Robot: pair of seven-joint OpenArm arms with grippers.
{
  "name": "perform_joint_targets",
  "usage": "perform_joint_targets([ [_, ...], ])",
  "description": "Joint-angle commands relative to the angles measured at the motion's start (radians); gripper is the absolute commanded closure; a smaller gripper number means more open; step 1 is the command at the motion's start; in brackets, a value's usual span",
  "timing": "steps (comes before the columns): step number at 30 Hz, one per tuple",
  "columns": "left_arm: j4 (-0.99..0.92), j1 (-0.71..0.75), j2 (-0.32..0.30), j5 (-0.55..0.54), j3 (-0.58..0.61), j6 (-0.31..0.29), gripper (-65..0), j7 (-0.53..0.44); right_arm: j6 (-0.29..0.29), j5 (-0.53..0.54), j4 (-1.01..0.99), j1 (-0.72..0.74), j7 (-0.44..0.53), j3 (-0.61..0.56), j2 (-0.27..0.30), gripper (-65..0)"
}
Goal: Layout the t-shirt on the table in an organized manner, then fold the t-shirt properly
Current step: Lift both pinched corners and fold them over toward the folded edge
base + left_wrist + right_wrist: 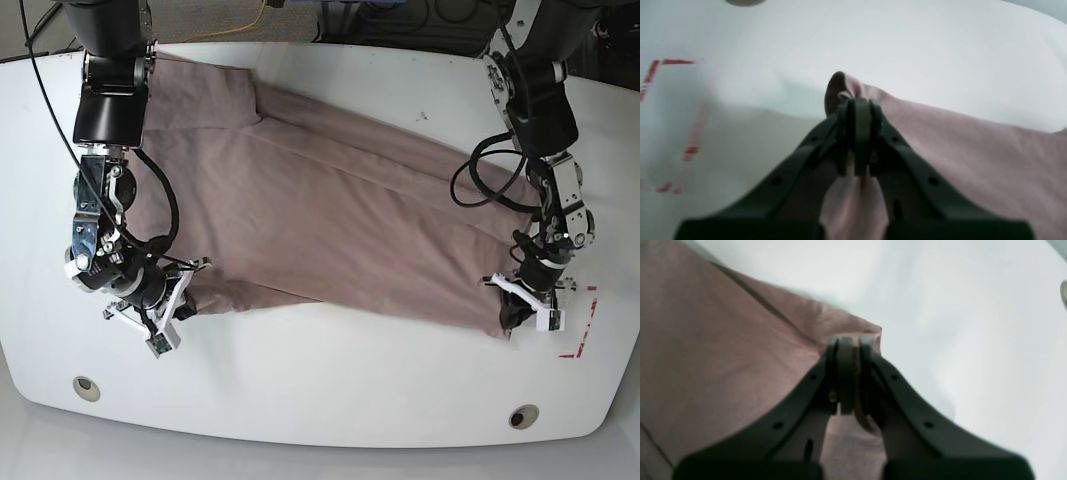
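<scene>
Clearly both hands are clamped on cloth: the left hand [522,305] pinches one near corner of the t-shirt [330,220], the right hand [178,296] the other. Spread across the worktop [300,390], it wants an even, taut pull.

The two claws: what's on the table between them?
In the base view, only the t-shirt stretches from the left claw to the right claw, each shut on a corner.
</scene>
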Motion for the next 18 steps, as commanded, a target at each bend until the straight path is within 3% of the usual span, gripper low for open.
perform_joint_targets([
  [1,0.072,0.003,-0.008,-0.019,0.0,0.0,0.0,-0.023,0.001,0.01,0.072,-0.007,0.006,0.011,0.013,0.0],
  [7,0.187,0.085,-0.008,-0.019,0.0,0.0,0.0,-0.023,0.001,0.01,0.172,-0.099,-0.037,0.02,0.008,0.0],
  [18,0.296,0.251,-0.019,-0.016,-0.001,0.0,0.0,-0.023,0.001,0.01,0.313,-0.305,-0.057,0.07,-0.049,0.0],
])
